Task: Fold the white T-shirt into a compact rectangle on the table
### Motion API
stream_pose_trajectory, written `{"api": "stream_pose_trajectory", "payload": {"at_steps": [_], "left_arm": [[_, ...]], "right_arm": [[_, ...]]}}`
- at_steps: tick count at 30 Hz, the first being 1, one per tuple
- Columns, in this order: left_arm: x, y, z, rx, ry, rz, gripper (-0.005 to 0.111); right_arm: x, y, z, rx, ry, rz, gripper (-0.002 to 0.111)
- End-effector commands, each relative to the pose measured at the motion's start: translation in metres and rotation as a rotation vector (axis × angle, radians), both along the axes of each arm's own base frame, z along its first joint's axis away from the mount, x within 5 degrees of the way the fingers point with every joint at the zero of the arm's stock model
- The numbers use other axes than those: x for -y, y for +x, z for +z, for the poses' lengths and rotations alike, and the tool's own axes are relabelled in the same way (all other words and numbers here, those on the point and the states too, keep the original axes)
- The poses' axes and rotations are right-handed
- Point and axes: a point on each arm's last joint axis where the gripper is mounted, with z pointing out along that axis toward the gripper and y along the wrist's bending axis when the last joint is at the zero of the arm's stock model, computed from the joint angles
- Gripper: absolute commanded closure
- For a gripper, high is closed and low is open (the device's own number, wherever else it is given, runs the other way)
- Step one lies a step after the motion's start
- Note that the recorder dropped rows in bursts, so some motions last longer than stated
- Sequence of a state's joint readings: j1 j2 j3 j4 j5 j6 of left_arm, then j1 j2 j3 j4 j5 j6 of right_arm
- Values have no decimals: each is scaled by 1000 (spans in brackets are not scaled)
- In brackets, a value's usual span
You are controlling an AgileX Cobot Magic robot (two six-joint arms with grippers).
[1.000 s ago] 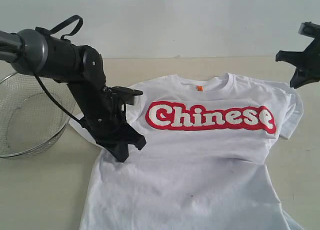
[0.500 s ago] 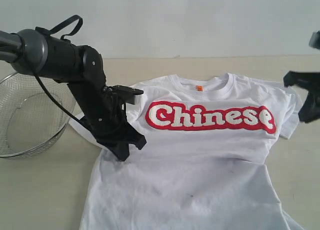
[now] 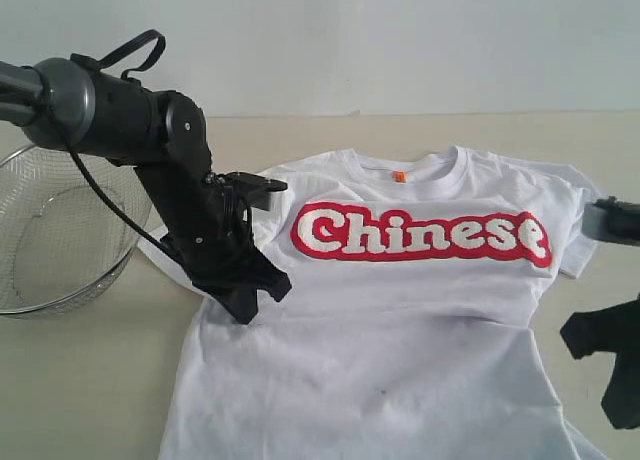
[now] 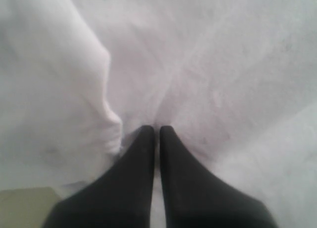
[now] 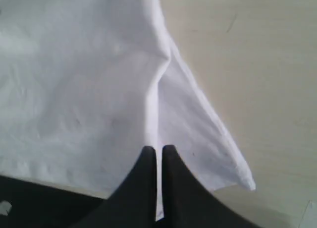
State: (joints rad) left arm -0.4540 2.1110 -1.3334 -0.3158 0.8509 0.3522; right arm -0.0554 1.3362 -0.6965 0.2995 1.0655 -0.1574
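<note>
The white T-shirt (image 3: 400, 320) lies face up and spread flat on the table (image 3: 90, 380), its red "Chinese" lettering (image 3: 420, 232) across the chest. My left gripper (image 3: 245, 308) is down at the shirt's left side below the sleeve. In the left wrist view its jaws (image 4: 158, 130) are shut, with creases of white cloth (image 4: 223, 64) running into the tips. My right gripper (image 3: 600, 365) hangs over the shirt's lower right edge. Its jaws (image 5: 159, 149) are shut above a fold of the shirt's side edge (image 5: 74, 79), holding nothing.
A round wire-mesh basket (image 3: 50, 230) stands at the left, close behind my left arm. Bare tabletop (image 5: 267, 64) lies to the right of the shirt and beyond its collar. A pale wall closes the back.
My right gripper has come down from the upper right, past the right sleeve, to the shirt's lower right edge. The left arm and the shirt have not moved.
</note>
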Motion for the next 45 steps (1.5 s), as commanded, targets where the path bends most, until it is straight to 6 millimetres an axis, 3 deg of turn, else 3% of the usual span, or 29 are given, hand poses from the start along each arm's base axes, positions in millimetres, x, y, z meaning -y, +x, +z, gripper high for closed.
{"api": "stream_pose_trajectory", "payload": {"at_steps": [1, 3, 8, 16, 39, 45], "left_arm": [[0, 1, 4, 1, -10, 0, 102], [0, 1, 4, 1, -10, 0, 102], [0, 0, 4, -3, -9, -1, 102], [0, 0, 4, -5, -9, -1, 102], [0, 0, 4, -4, -15, 4, 102], [0, 0, 4, -8, -14, 3, 102]], "right_arm": [[-7, -9, -7, -26, -95, 81, 108], [-1, -13, -11, -52, -150, 59, 108], [-6, -21, -24, -55, -93, 72, 108], [-11, -9, -46, -112, -43, 81, 108], [-10, 4, -84, -206, -56, 60, 108], [3, 6, -94, -255, -201, 23, 108]]}}
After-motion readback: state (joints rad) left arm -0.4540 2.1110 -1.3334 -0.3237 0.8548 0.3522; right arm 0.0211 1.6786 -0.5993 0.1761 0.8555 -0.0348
